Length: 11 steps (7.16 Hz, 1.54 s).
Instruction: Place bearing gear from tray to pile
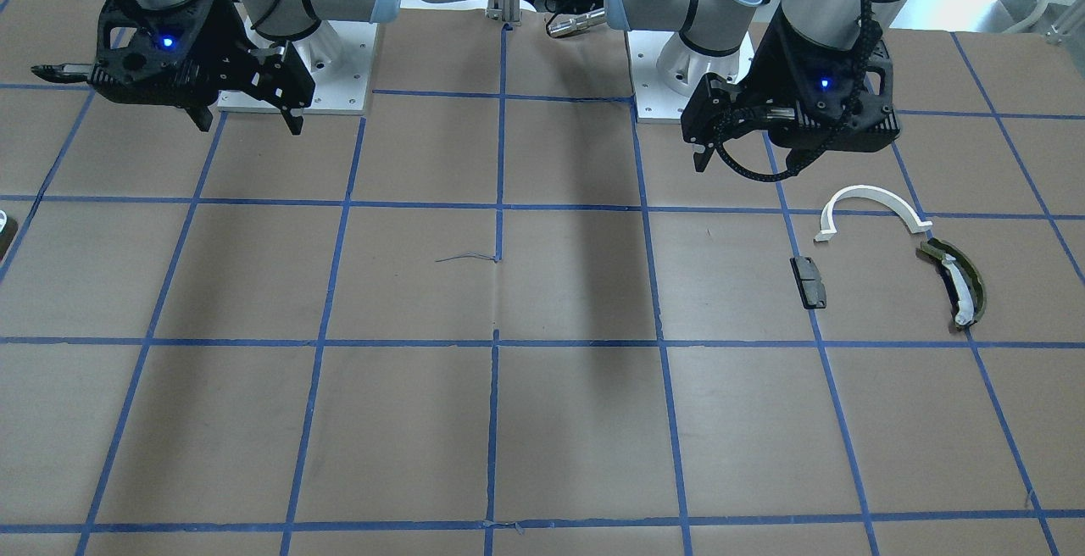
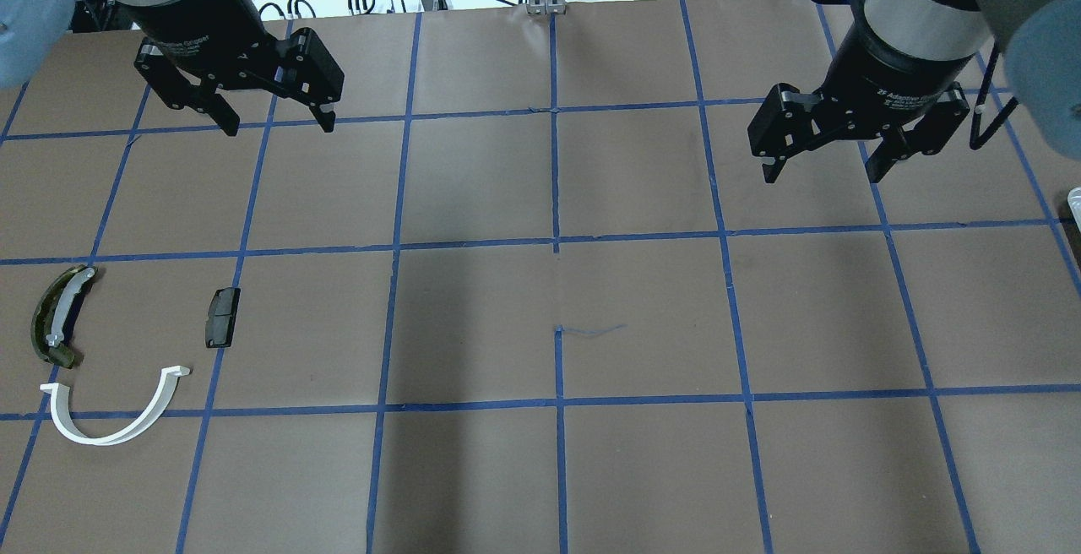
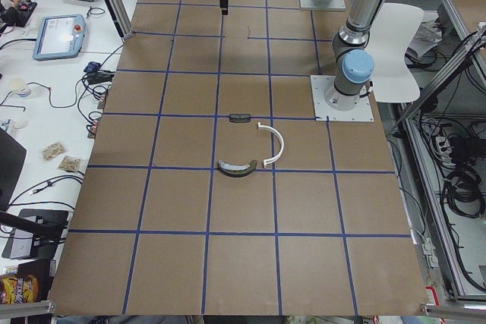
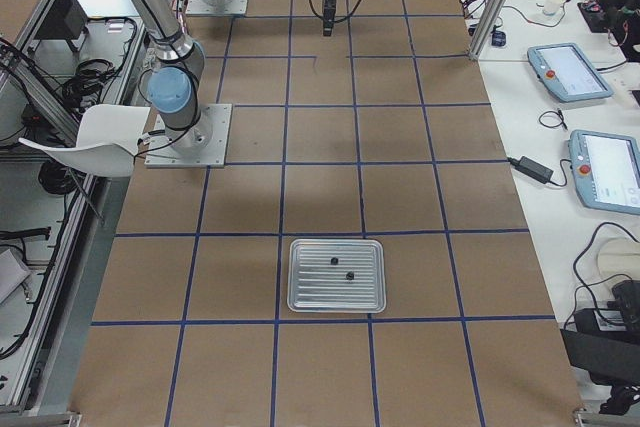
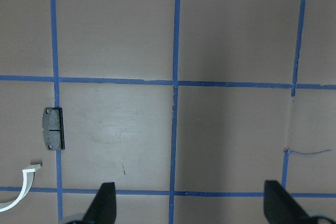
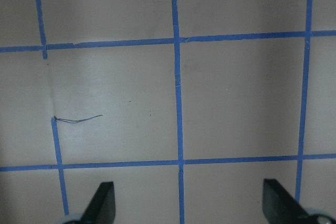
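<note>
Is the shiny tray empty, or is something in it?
Not empty. Two small dark parts lie inside the tray, near its middle, apart from each other. They are too small to identify.

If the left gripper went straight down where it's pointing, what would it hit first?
Probably just the bare table, near a blue tape line. The grey block lies well aside of the left gripper.

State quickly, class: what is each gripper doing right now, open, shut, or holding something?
Left gripper: open, holding nothing.
Right gripper: open, holding nothing.
</note>
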Available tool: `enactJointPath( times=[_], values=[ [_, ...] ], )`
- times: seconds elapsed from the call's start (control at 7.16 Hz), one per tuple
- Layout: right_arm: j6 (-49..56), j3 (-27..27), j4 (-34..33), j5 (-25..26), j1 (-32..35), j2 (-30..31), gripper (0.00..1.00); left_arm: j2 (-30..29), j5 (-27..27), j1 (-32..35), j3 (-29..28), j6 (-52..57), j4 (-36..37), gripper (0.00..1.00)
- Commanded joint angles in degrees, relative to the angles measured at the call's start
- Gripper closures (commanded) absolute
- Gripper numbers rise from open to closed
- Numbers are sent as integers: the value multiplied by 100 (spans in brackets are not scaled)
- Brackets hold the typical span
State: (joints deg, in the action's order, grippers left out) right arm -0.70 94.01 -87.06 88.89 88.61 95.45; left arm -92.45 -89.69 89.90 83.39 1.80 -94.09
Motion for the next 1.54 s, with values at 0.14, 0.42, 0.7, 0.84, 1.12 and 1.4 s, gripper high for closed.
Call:
enactJointPath(
  times=[0.14,0.42,0.7,0.84,1.12,1.4],
  values=[
    [0,12,22,6,-2,17,0,17,13,2,-7,189,49,0],
    [9,38,5,-47,-37,-9,0,69,-5,2,1,189,49,0],
    [26,56,-57,31,-71,-35,0,61,-22,-7,-7,198,49,0],
    [0,56,-65,41,-289,-61,0,0,-31,-7,36,189,58,0],
    [986,65,-92,32,-1550,-62,0,9,-22,-7,19,189,58,0],
    [2068,56,-537,321,-2642,-534,0,60,-31,-7,98,189,67,0]
  ],
)
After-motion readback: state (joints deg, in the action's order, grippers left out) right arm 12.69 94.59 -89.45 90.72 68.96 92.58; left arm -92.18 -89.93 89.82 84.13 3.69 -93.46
